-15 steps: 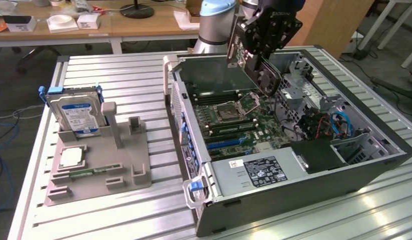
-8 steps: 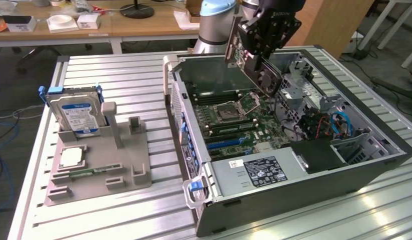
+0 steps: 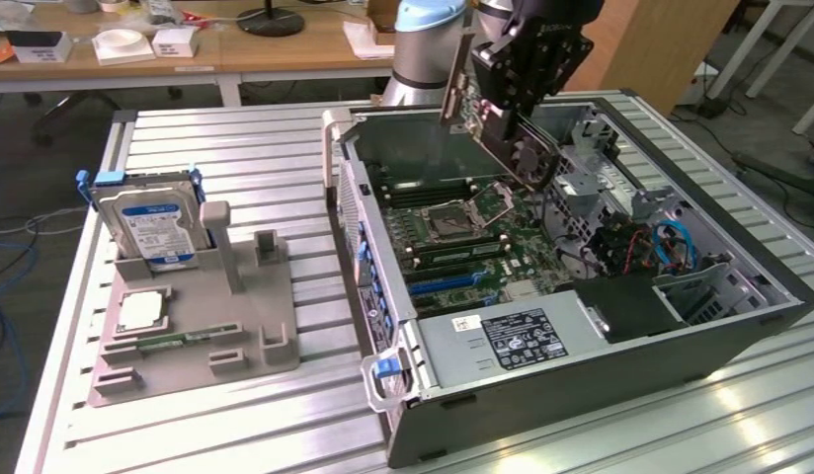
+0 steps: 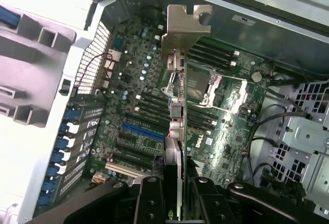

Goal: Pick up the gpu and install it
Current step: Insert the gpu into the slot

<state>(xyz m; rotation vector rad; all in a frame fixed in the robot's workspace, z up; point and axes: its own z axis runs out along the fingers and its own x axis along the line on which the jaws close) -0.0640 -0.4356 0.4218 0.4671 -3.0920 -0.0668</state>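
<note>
My gripper (image 3: 510, 107) hangs over the open computer case (image 3: 763, 257), shut on the gpu (image 3: 502, 146), a thin dark card with a silvery metal bracket (image 3: 452, 91) along one end. The card is held on edge, tilted, above the motherboard (image 3: 476, 242) and apart from it. In the wrist view the gpu (image 4: 176, 126) runs edge-on away from the gripper (image 4: 177, 198), its bracket (image 4: 183, 29) at the far end and black fingers (image 4: 150, 203) on either side of it. A blue expansion slot (image 4: 140, 130) lies on the board beside the card's line.
On the exterior view's left, a grey holder (image 3: 249, 331) carries an upright silver hard drive (image 3: 150, 222), a processor (image 3: 141, 308) and a narrow green memory stick (image 3: 170, 343). A power supply (image 3: 506, 336) and drive cage (image 3: 703, 291) fill the case's near side.
</note>
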